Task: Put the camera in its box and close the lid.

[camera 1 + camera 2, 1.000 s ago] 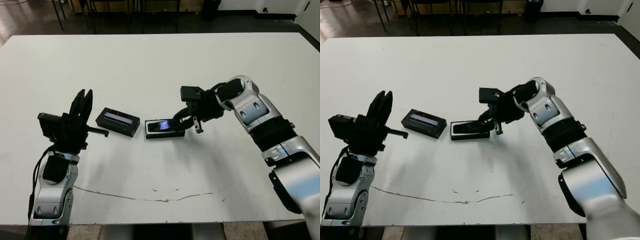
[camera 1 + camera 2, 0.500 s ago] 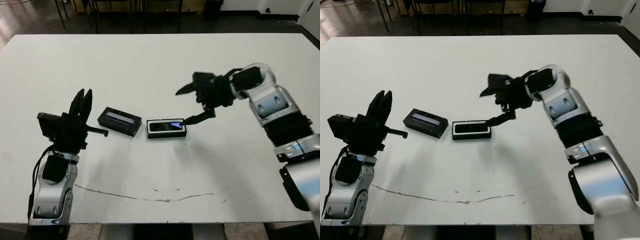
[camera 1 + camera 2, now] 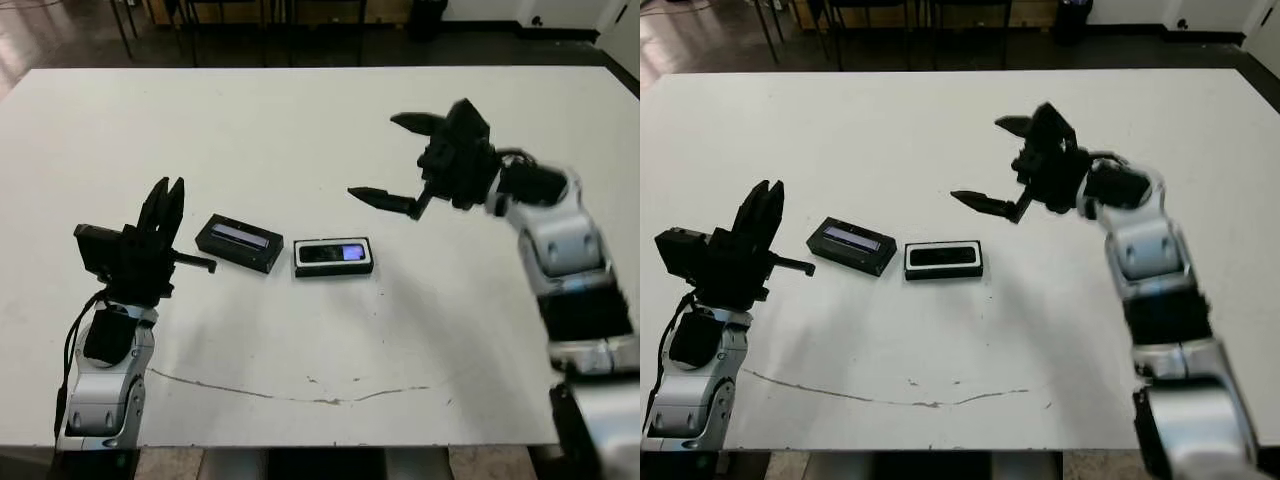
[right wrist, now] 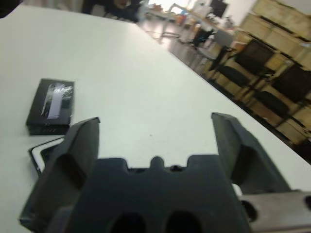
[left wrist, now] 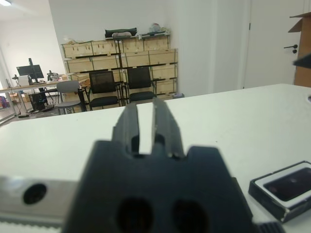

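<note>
From the head views, a white surface (image 3: pixel 300 130) fills most of the scene, with a thin dark crack-like line running near its front edge and dark floor and chair legs beyond its far edge. Near the middle, a little toward the front, lies the box (image 3: pixel 333 256), its white lining framing the camera (image 3: pixel 334 252), which rests inside with its bluish screen up. Just beside the box, toward the left edge, sits the lid (image 3: pixel 237 243), apart from it and slightly angled. The right gripper (image 3: pixel 398 160) hangs above the surface beyond the box, fingers spread wide and empty. The left gripper (image 3: pixel 167 200) is raised near the left edge, fingers close together, touching nothing.

The left wrist view shows its two fingers (image 5: pixel 129 119) almost together with a narrow slit between them, a room of shelving with wooden crates, office chairs and a door behind, and one end of the box (image 5: pixel 284 189) at the corner.

The right wrist view is blurred; its fingers (image 4: pixel 80 145) stand far apart and hold nothing, with the lid (image 4: pixel 51 106) beyond and what seems to be the box's corner (image 4: pixel 39 153) beside one finger.
</note>
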Action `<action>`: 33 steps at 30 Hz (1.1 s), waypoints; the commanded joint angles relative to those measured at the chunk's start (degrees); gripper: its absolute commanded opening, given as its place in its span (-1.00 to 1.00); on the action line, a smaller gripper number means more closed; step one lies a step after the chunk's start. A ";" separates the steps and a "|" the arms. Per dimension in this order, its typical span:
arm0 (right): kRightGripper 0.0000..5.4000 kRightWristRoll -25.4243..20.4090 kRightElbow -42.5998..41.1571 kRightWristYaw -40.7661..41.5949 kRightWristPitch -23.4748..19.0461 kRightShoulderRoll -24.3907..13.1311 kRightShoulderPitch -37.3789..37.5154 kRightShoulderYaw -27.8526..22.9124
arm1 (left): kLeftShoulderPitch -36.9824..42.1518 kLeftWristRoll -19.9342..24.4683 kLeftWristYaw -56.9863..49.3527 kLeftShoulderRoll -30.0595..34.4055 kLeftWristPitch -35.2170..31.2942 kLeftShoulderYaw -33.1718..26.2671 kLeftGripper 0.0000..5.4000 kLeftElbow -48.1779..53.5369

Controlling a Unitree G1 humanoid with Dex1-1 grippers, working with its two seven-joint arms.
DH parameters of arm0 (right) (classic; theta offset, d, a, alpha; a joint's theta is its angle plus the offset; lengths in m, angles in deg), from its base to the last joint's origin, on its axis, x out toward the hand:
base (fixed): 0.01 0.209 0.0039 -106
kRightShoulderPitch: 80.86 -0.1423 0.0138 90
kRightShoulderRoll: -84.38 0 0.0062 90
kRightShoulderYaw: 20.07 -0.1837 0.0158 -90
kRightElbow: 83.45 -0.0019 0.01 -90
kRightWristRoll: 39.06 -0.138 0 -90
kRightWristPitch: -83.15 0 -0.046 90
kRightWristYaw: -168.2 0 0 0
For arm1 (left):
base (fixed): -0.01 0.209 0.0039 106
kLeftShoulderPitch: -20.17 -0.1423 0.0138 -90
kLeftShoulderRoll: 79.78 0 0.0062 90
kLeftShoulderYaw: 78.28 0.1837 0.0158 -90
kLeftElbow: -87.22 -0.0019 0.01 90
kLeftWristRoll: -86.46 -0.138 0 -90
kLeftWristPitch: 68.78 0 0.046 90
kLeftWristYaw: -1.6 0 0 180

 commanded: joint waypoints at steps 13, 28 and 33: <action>-0.65 -4.04 -0.02 4.30 -0.83 -5.35 4.66 -0.18 | 49.15 -5.00 44.03 29.66 -17.22 13.51 -1.00 -34.65; -0.99 -4.66 -2.55 3.28 -0.78 -6.50 7.04 -0.13 | 65.73 -33.12 43.25 14.34 -9.11 37.03 -1.00 -60.40; -0.99 -4.34 -2.49 3.34 -0.14 -6.74 7.33 0.17 | 65.17 -37.55 44.08 12.65 -7.62 40.63 -1.00 -63.22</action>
